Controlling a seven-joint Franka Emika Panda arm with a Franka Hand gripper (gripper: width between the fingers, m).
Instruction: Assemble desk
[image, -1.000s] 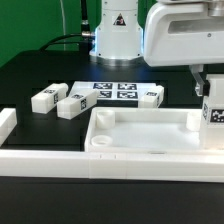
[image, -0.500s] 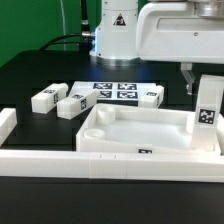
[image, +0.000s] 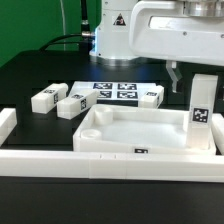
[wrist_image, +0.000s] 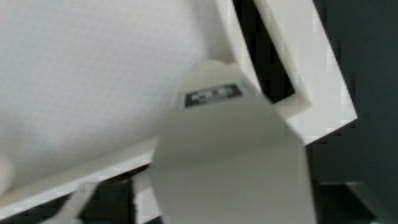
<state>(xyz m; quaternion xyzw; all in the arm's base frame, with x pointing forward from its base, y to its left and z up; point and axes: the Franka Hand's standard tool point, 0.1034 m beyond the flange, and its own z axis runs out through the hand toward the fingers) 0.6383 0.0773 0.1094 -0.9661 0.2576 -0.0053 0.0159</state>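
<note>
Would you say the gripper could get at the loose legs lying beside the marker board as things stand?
Probably yes. The legs lie in the open on the table, nothing over them. The gripper is raised at the exterior view's right, above the panel and upright leg.

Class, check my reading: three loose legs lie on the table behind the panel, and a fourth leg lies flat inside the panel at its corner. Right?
Not quite. In the exterior view the fourth leg stands upright at the corner of the panel on the exterior view's right, not flat. The three loose legs do lie behind it on the table.
</note>
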